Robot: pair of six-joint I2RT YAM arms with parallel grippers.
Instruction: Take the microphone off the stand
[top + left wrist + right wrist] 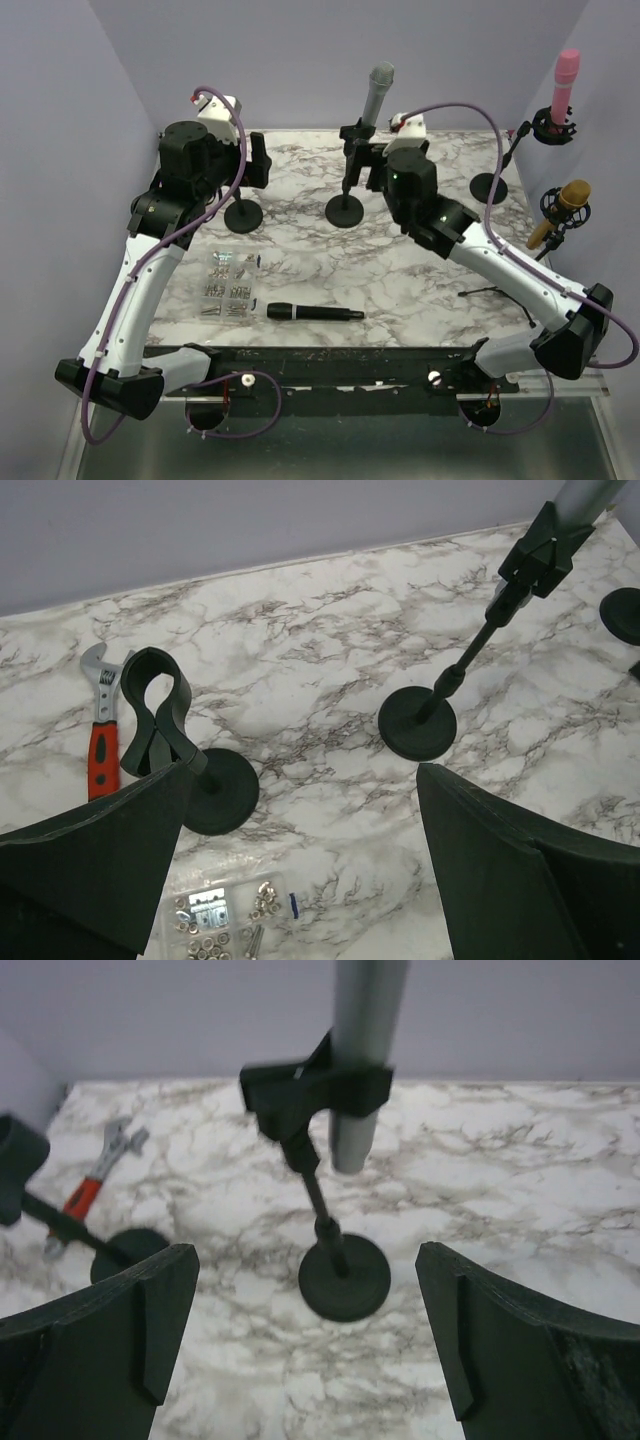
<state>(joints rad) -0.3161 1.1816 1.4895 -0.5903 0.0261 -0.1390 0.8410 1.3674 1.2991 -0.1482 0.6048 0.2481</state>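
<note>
A grey microphone stands tilted in the black clip of a stand with a round base, at the middle back of the marble table. My right gripper hovers open just right of the stand. In the right wrist view the microphone, clip and base lie ahead of the open right gripper, apart from both fingers. My left gripper is open beside an empty stand. The left gripper holds nothing, and its view has the microphone at top right.
A black microphone lies on the table near the front. A clear box of screws sits front left. A red-handled wrench lies at the back left. Pink and gold microphones sit in stands at the right.
</note>
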